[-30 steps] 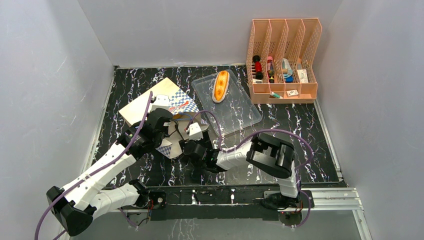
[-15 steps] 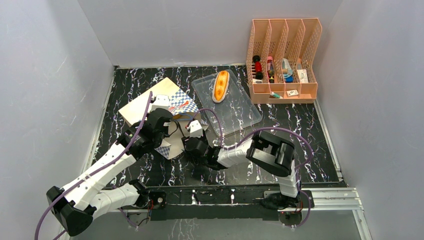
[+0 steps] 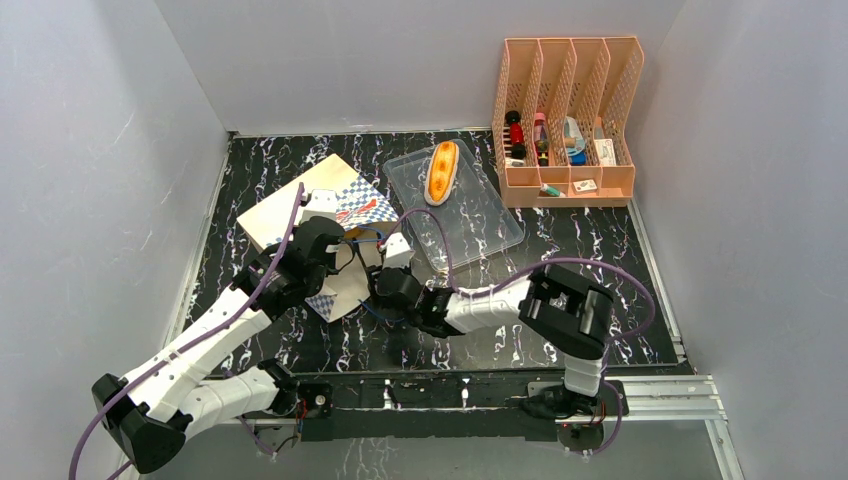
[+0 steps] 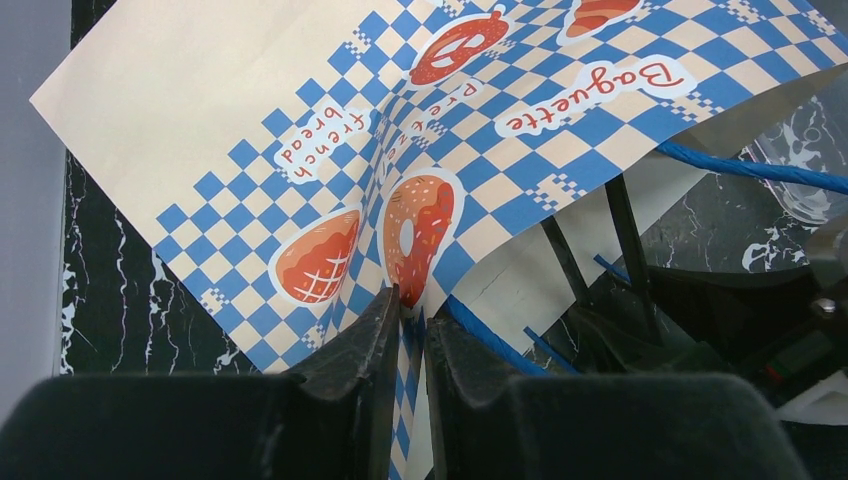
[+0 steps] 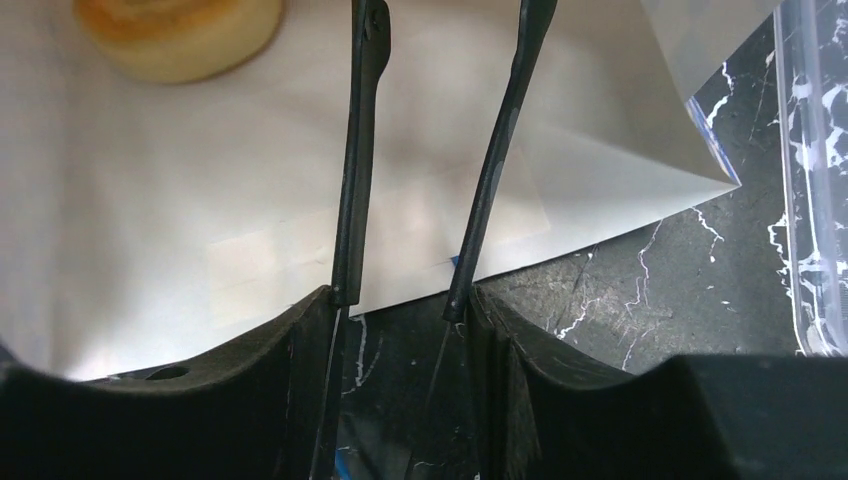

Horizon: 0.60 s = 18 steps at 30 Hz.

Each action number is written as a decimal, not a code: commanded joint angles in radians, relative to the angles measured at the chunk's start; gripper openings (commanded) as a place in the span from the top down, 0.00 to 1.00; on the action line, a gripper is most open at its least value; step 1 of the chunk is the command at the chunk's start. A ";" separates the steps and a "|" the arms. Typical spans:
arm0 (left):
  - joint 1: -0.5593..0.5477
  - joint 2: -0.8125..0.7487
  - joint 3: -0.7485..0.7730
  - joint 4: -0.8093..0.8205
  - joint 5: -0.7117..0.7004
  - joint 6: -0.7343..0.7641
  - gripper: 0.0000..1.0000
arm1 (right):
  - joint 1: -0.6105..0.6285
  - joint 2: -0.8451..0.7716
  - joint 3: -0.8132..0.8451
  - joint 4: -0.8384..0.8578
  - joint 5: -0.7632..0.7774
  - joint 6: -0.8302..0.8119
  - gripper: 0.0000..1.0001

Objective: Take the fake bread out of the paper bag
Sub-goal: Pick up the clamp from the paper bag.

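A: Where is the paper bag (image 3: 290,208)?

B: It lies on its side on the left half of the black marbled table (image 3: 610,270), with its mouth turned toward the arms. The checkered band and pastry pictures face up.

A: And the left gripper (image 4: 407,300)?

B: It is clamped on the bag's upper lip, right at the donut picture, holding the mouth lifted. A blue cord handle (image 4: 740,170) runs past on the right.

A: What about the right gripper (image 5: 450,40)?

B: Its thin fingers (image 5: 352,180) stand apart with nothing between them, reaching into the bag's mouth over the pale inner paper.

A: Any bread in view?

B: A round roll (image 5: 180,25) sits deeper inside the bag, to the left of those fingers and not touching them. A long bun (image 3: 441,170) lies in the clear tray (image 3: 490,232), just beside the bag. A pink rack (image 3: 565,100) stands at the far right.
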 commanded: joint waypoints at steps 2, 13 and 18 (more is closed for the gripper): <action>0.002 -0.022 0.012 -0.009 -0.008 0.014 0.86 | -0.001 -0.088 0.016 -0.005 -0.009 0.062 0.54; 0.002 -0.039 0.005 -0.009 -0.002 0.022 0.86 | -0.063 -0.072 0.033 -0.028 -0.203 0.324 0.55; 0.002 -0.037 0.005 -0.011 0.003 0.020 0.85 | -0.115 -0.069 -0.002 0.080 -0.331 0.404 0.55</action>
